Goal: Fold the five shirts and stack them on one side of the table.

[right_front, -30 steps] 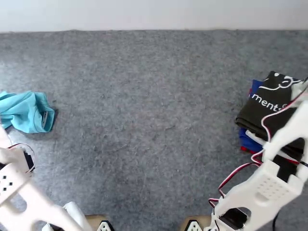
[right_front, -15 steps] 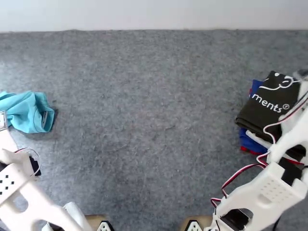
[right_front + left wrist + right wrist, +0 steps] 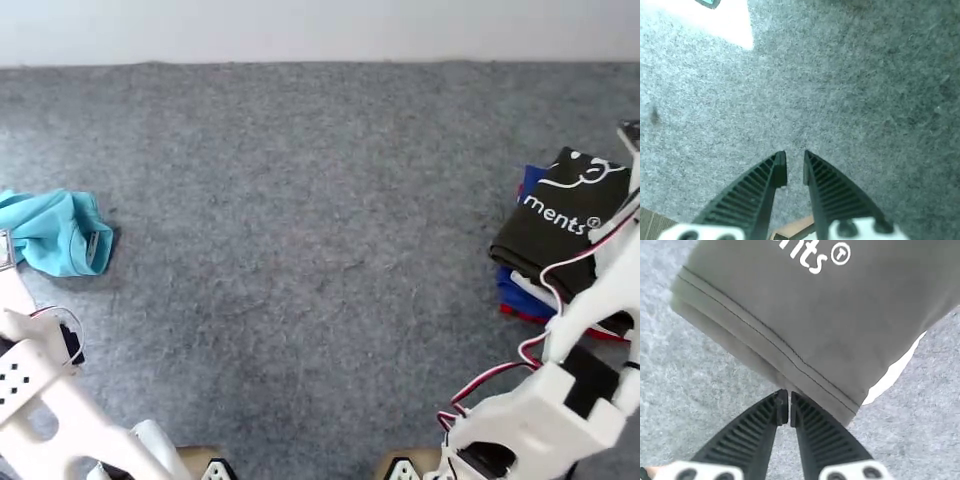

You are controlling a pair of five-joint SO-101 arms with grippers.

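- The teal shirt (image 3: pixel 55 232) lies crumpled at the left edge of the table (image 3: pixel 320 180), well apart from the stack; bunched as it is, I judge it the one left to fold.
- The stack (image 3: pixel 515 290) sits at the table's right side, with the dark shirt (image 3: pixel 560 225) folded flat on top; that suits the task's call for one pile on one side.
- The left gripper (image 3: pixel 795 167) hangs over bare grey felt, its jaws narrowly parted and holding nothing; the left arm (image 3: pixel 40 400) stands just beside the teal shirt, probably placed to take it up next.
- The right gripper (image 3: pixel 785 407) sits at the hem of the dark shirt, its jaws closed tip to tip; no cloth shows between them, so I judge it empty; the right arm (image 3: pixel 560 400) lies across the near part of the stack.
- Strips of blue, white and red show under the dark shirt; the shirts there cannot be counted, since the arm and the top shirt cover them.
- The teal shirt is cut off by the edge of the high view; how much of it runs on past that edge cannot be told.
- A bright patch (image 3: pixel 725 20) on the felt ahead of the left gripper is too washed out to name.
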